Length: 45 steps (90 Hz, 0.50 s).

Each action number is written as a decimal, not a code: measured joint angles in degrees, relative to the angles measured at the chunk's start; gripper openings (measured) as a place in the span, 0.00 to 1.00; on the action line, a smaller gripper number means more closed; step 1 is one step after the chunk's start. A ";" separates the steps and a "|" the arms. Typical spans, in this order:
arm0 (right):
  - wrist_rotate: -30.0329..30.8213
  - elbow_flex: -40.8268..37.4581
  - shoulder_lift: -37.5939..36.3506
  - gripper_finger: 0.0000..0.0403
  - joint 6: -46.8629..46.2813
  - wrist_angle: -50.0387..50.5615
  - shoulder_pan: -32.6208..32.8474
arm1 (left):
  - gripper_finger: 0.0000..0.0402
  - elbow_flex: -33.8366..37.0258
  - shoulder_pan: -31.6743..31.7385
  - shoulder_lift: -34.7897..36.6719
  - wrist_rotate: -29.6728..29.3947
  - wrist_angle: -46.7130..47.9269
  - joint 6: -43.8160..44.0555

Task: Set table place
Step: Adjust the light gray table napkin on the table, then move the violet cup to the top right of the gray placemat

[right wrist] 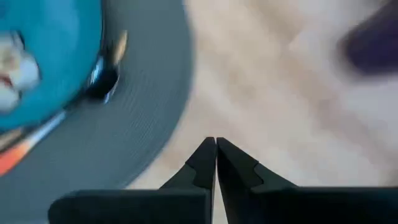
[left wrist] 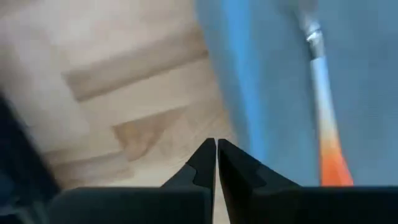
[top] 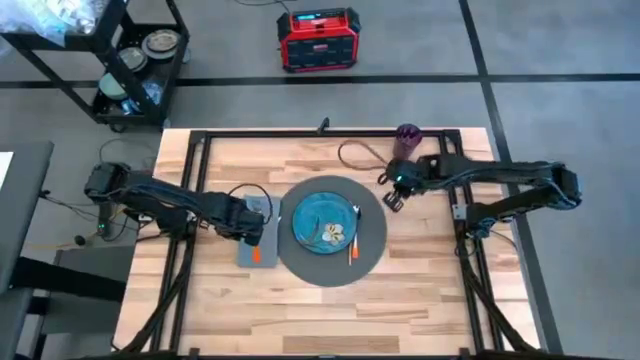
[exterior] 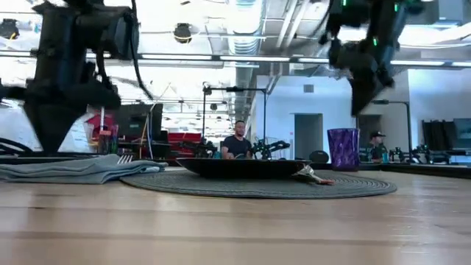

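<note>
With both pairs of fingers pressed together and empty, the left gripper is seen over the napkin at nine o'clock of the plate, so the cup, at one o'clock near the right gripper, should probably be brought closer next.

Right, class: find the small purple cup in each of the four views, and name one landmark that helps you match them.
High view: small purple cup, far edge, beyond the right arm.
Low view: right of centre, behind the round dark grey mat.
Left wrist view: not in it.
Right wrist view: blurred purple shape, upper right.
Shared landmark: the mat.

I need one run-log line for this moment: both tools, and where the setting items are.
left tool: shut, over napkin | right tool: shut, empty, near cup | plate: on mat
</note>
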<state>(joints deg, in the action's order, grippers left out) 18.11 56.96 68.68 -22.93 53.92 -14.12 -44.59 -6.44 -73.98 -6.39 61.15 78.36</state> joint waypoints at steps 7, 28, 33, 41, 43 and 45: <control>1.25 3.93 -1.46 0.05 5.58 1.98 -3.28 | 0.00 -2.53 1.19 3.76 -3.31 0.86 -2.14; -10.14 11.11 -1.09 0.25 19.20 3.14 -20.55 | 0.09 -6.88 7.04 14.46 -14.66 -22.25 -18.85; -11.34 12.03 0.21 0.31 21.37 3.75 -24.33 | 0.12 -6.88 8.24 15.64 -14.69 -33.56 -26.23; -12.32 13.69 2.91 0.41 24.29 5.11 -29.18 | 0.18 -6.88 9.34 16.24 -11.73 -54.10 -39.82; -12.44 13.96 3.65 0.44 25.18 5.33 -30.13 | 0.20 -6.89 9.78 16.34 -9.71 -59.59 -43.11; -12.59 14.21 4.45 0.46 25.97 5.64 -31.02 | 0.22 -6.90 10.29 16.41 -7.66 -64.20 -45.78</control>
<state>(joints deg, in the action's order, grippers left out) 5.51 71.17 73.13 3.04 59.56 -45.14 -51.48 3.84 -57.57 -14.05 -3.04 32.58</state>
